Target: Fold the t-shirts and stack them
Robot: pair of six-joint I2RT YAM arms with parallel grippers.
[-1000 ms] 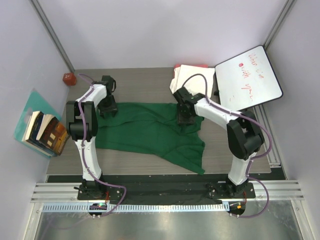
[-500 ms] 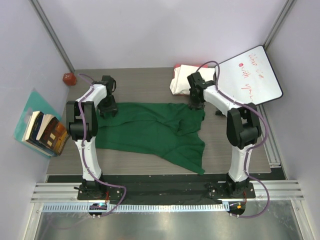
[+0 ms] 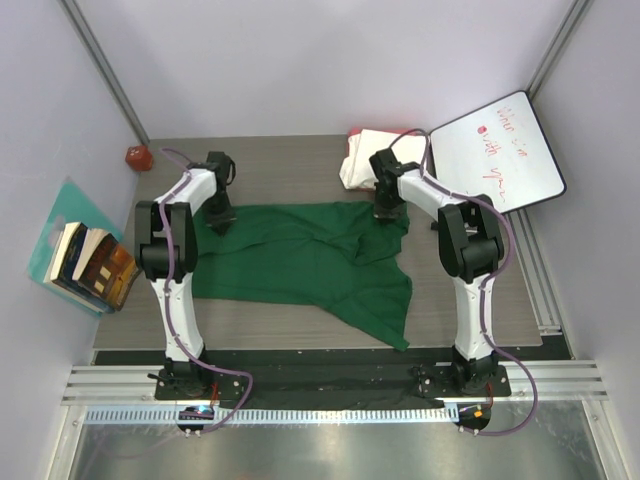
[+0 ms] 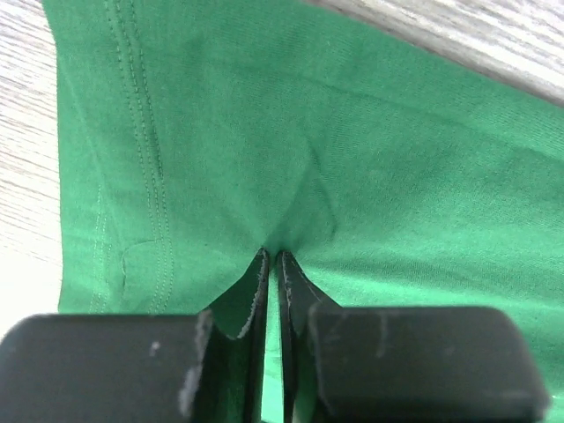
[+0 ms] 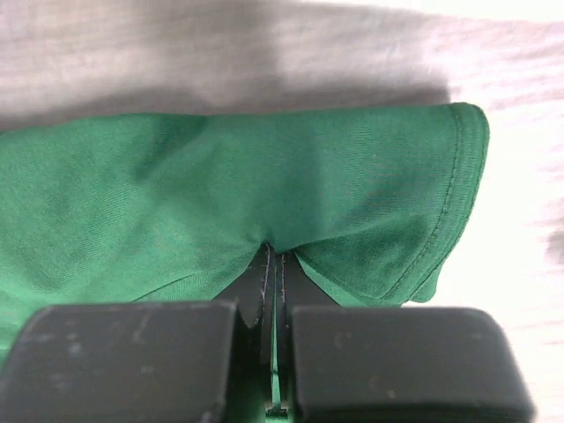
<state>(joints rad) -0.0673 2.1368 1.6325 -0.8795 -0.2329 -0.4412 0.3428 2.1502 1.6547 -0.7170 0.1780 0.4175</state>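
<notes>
The dark green t-shirt (image 3: 300,260) lies spread across the middle of the table (image 3: 290,165). The left gripper (image 4: 271,269) pinches its far left corner and the right gripper (image 5: 275,264) its far right corner, near the cream-white folded bundle (image 3: 358,162) at the table's far edge.

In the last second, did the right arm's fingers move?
Yes. The right fingers moved from the right part of the green t-shirt to its far edge, closer to the cream bundle.
</notes>
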